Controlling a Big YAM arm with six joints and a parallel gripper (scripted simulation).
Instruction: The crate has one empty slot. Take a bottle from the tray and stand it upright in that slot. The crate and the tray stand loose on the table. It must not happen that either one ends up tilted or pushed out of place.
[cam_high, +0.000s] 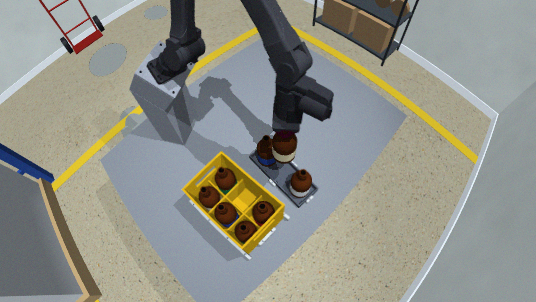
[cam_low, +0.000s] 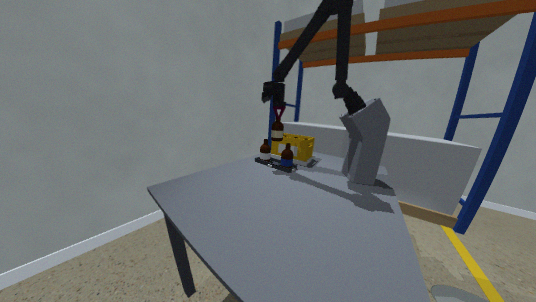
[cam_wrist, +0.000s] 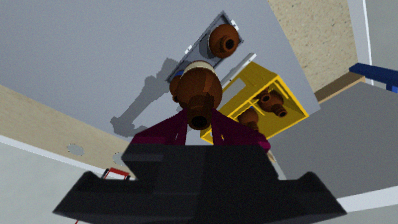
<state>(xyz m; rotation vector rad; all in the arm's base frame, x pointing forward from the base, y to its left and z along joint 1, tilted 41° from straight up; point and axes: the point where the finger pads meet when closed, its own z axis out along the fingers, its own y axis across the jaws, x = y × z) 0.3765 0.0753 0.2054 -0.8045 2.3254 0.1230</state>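
my one pincer (cam_high: 285, 134) (cam_low: 279, 111) (cam_wrist: 199, 111) is clamped on the neck of one brown bottle with a cream label (cam_high: 284, 147) (cam_low: 277, 131) (cam_wrist: 200, 90), and i hold it upright in the air above the dark tray (cam_high: 273, 179) (cam_low: 274, 164) (cam_wrist: 218, 19). below it, two bottles stand on that tray: one with a blue label (cam_high: 265, 151) (cam_low: 287, 156) (cam_wrist: 175, 86) and one with a white label (cam_high: 301, 183) (cam_low: 265, 151) (cam_wrist: 223, 41), well apart from each other. that makes three bottles outside the crate (mine counted among them). the one yellow crate (cam_high: 202, 172) (cam_low: 306, 141) (cam_wrist: 291, 124) stands near the tray on the one grey table (cam_high: 345, 110) (cam_low: 280, 220) (cam_wrist: 75, 40). it has six slots in two rows of three; five hold a brown bottle each, and one is empty, the middle slot (cam_high: 243, 196) of the row on the tray's side. my bottle is beside the crate as seen from the top, not over that slot.
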